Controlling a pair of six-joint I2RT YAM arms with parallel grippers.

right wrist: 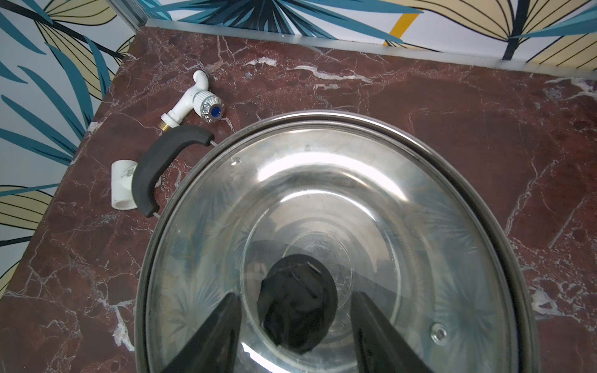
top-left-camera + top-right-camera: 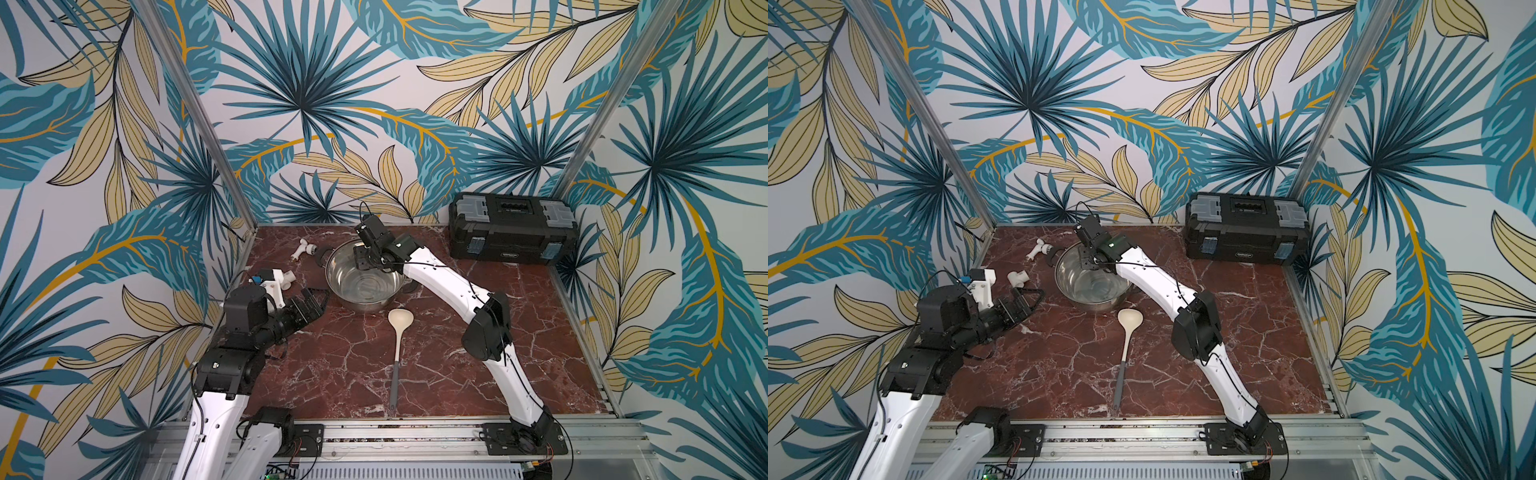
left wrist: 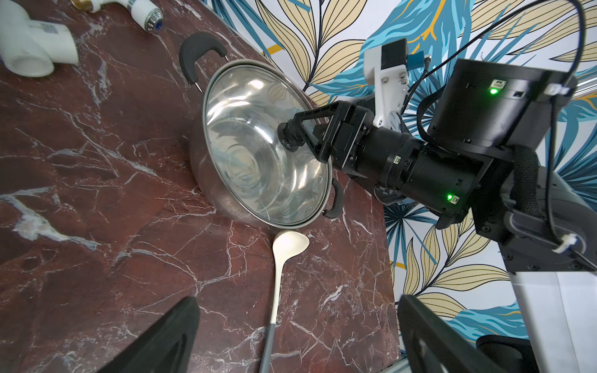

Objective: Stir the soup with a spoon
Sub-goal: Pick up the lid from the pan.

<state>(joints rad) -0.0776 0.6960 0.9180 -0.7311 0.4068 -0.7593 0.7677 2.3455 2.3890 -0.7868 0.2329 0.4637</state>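
Observation:
The spoon (image 2: 398,349) lies flat on the marble table (image 2: 332,374), its cream bowl next to the pot and its grey handle toward the front edge; it also shows as the spoon (image 3: 277,268) in the left wrist view. The steel pot (image 2: 365,291) wears a glass lid (image 1: 323,193) with a black knob (image 1: 298,306). No soup can be made out through the lid. My right gripper (image 1: 295,297) straddles the knob, open, with a gap on each side. My left gripper (image 3: 297,300) hangs open and empty to the left of the pot, above the table.
A black toolbox (image 2: 513,232) stands at the back right corner. A white plastic tap (image 2: 305,249) and a white tee fitting (image 2: 286,278) lie left of the pot. Patterned walls close in the table on three sides.

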